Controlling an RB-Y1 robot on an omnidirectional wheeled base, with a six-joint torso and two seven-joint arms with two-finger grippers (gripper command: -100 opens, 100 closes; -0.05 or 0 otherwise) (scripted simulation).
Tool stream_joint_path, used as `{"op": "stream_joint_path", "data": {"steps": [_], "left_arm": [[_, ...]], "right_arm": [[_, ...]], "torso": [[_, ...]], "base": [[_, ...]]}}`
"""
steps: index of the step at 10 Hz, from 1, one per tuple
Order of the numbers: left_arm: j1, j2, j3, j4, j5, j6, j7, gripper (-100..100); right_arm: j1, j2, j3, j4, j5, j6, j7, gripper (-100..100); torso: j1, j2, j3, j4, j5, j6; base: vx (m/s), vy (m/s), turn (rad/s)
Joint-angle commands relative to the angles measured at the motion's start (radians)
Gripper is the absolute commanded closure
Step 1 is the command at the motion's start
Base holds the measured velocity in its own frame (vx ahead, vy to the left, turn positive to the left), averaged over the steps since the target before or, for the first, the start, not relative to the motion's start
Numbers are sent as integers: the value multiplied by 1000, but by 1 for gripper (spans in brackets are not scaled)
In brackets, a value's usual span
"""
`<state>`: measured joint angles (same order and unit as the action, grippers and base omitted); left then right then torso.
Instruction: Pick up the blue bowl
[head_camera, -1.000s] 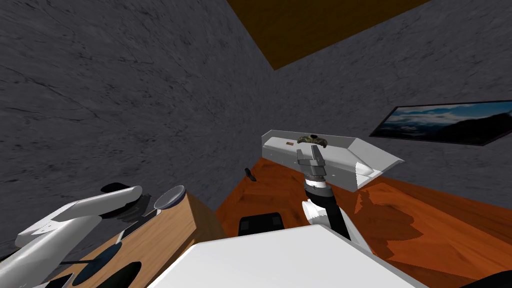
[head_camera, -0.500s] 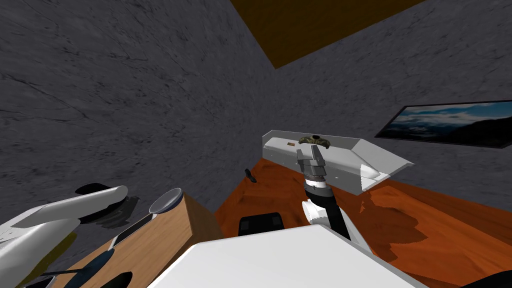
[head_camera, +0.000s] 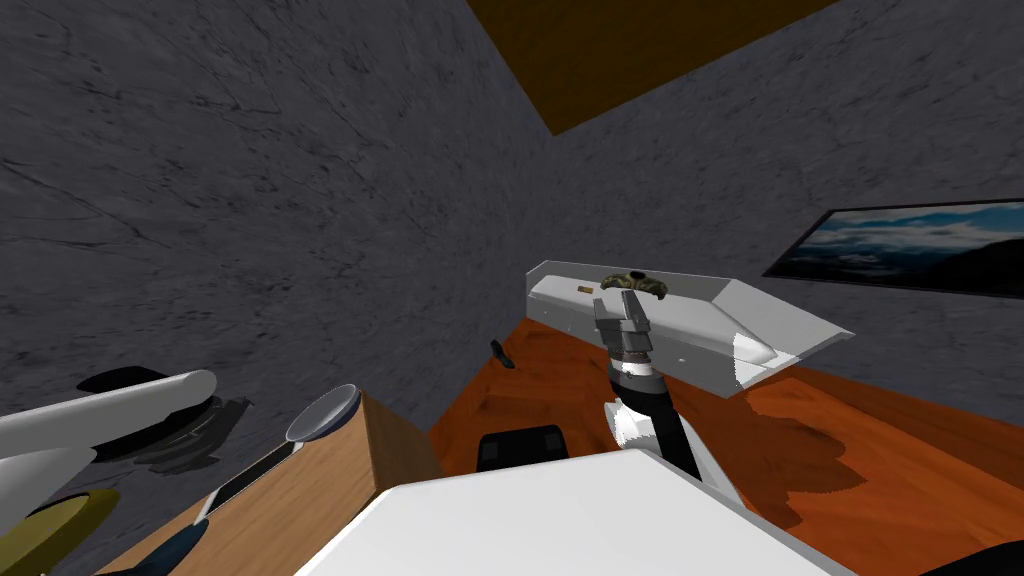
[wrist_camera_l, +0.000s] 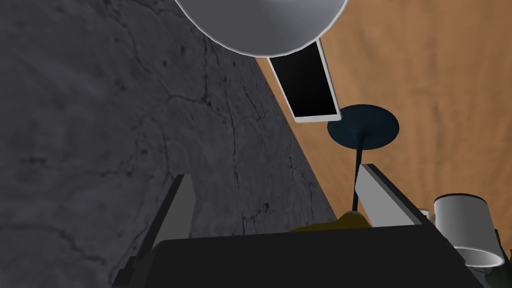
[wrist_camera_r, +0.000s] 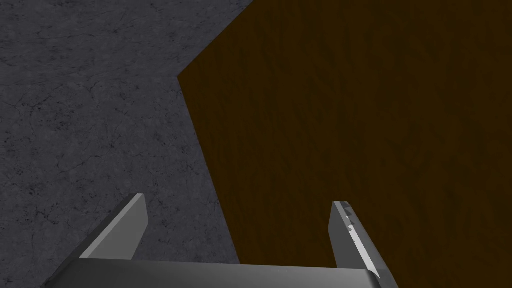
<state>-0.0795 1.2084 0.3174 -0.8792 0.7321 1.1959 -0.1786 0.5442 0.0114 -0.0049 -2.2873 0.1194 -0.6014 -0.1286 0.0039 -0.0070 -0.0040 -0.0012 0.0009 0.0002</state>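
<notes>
Plainly, the left gripper (wrist_camera_l: 274, 172) is spread and empty, the bowl (wrist_camera_l: 260, 25) well ahead; advancing, its finger (wrist_camera_l: 380, 192) could clip the dark glass (wrist_camera_l: 363, 127) beside it or the phone (wrist_camera_l: 307, 85).

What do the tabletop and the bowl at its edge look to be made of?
The tabletop looks like wood, matte light brown: grain streaks run across it. The bowl is plain pale grey, smooth, softly shaded, with no pattern; it could be ceramic or plastic, I cannot tell which.
</notes>
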Motion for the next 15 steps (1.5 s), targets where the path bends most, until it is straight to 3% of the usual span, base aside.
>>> {"op": "stream_joint_path", "data": {"steps": [1, 4, 10, 12, 15], "left_arm": [[13, 11, 6, 1, 31, 22, -30, -100], [27, 4, -17, -19, 94, 60, -45, -100], [56, -48, -99, -72, 229, 119, -41, -100], [69, -72, -124, -81, 259, 133, -39, -100], [83, -100, -144, -80, 272, 141, -37, -100]], "right_arm": [[0, 0, 0, 0, 0, 0, 0, 0], [0, 0, 0, 0, 0, 0, 0, 0], [0, 0, 0, 0, 0, 0, 0, 0], [0, 0, 0, 0, 0, 0, 0, 0], [0, 0, 0, 0, 0, 0, 0, 0]], "torso": [[0, 0, 0, 0, 0, 0], [3, 4, 2, 1, 1, 0], [3, 8, 5, 2, 1, 0], [3, 8, 5, 2, 1, 0], [1, 6, 4, 1, 1, -1]], "base": [[45, 43, -36], [-4, 65, -68], [-57, 74, -90], [-43, 64, -80], [-14, 40, -22]]}}
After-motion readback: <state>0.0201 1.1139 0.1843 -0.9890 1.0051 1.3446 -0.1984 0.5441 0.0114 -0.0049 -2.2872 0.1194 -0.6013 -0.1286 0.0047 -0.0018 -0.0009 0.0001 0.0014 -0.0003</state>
